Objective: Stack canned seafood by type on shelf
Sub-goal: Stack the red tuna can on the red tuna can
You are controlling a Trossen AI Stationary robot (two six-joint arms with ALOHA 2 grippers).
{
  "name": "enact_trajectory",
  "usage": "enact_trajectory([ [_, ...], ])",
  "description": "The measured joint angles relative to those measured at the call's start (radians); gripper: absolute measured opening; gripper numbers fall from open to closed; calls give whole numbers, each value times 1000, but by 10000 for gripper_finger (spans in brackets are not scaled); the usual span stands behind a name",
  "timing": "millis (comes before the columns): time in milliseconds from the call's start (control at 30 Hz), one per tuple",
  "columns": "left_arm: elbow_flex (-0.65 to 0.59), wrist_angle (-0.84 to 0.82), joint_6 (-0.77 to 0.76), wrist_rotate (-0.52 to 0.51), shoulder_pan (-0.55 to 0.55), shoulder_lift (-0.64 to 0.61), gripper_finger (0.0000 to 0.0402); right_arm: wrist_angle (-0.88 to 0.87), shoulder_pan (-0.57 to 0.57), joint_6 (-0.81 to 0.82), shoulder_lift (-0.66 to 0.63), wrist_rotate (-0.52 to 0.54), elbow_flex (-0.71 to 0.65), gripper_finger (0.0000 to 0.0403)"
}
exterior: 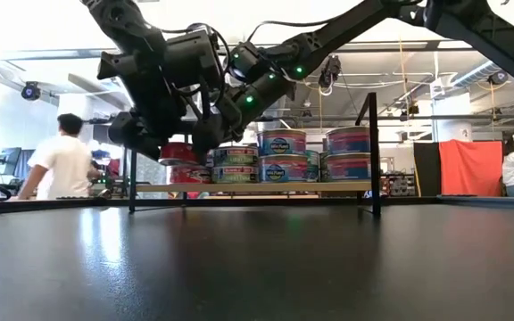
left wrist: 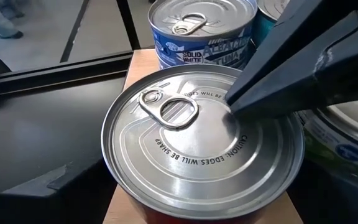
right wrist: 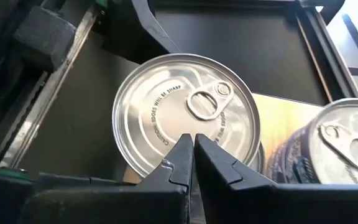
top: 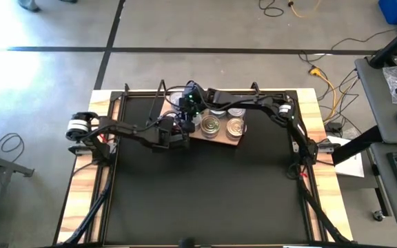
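A silver-topped tuna can (left wrist: pixel 201 149) is being steadied at the left end of the shelf (exterior: pixel 266 188). The right gripper (right wrist: pixel 194 149), pressed together, is touching its lid; the left gripper (top: pixel 178 131) is spread around it. The can is judged rigid, heavy and slippery, best gripped across its sides.

Left arm: reaches in from the table's left edge, elbow bent, wrist near the table's middle.
Left gripper (top: pixel 179 131): jaws spread wide.
Right arm: stretches from the right edge across the far side.
Right gripper (right wrist: pixel 193 144): fingertips pressed together, pointing down, just beside the left gripper.
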Motion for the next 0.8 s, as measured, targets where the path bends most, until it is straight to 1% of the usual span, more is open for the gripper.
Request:
enact_trajectory([
  [133, 2, 13, 0, -9, 18, 12, 386, -10, -17, -4, 0, 3, 1, 12],
  [433, 12, 16, 17, 19, 34, 17, 398, -21, -26, -4, 0, 7, 1, 12],
  [800, 77, -118, 0, 108, 39, 16, 400, -36, -26, 10, 0, 6, 0, 12],
])
